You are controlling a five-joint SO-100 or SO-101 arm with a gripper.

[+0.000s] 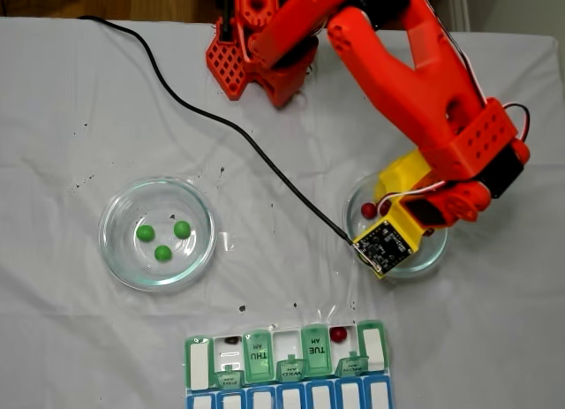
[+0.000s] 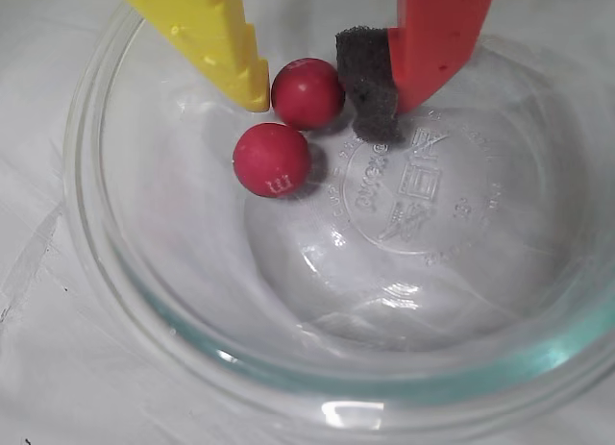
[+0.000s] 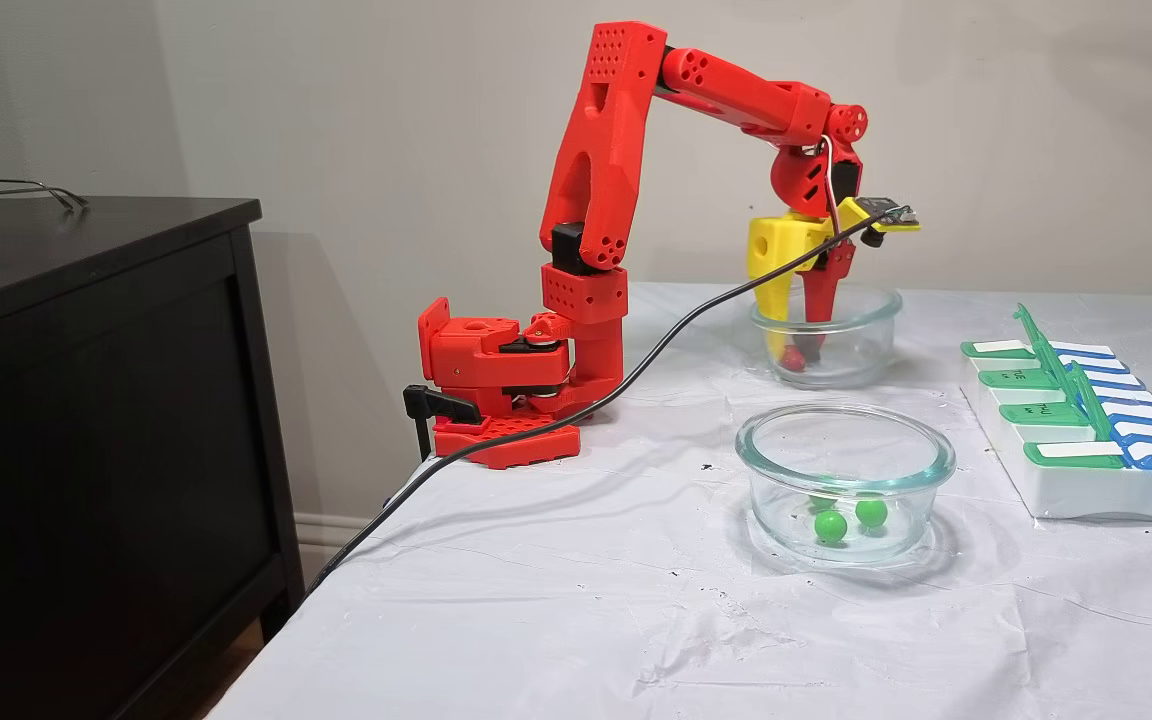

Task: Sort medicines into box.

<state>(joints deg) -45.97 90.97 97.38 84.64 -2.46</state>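
Medicines: three green balls in one bowl; the hand straddles, unclenched, one of two red balls.

You are losing the pill box beyond the gripper at the bottom edge; its lid lettering is blurring.

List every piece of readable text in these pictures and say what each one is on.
"THU AM": green lid of the pill organizer, seen upside down.
"TUE AM": green lid, also upside down.
"m": lower red ball in the wrist view.
Embossed stamp in the glass bowl floor: mirrored, unreadable.
Small flipped-up lid tabs: too blurred to read.
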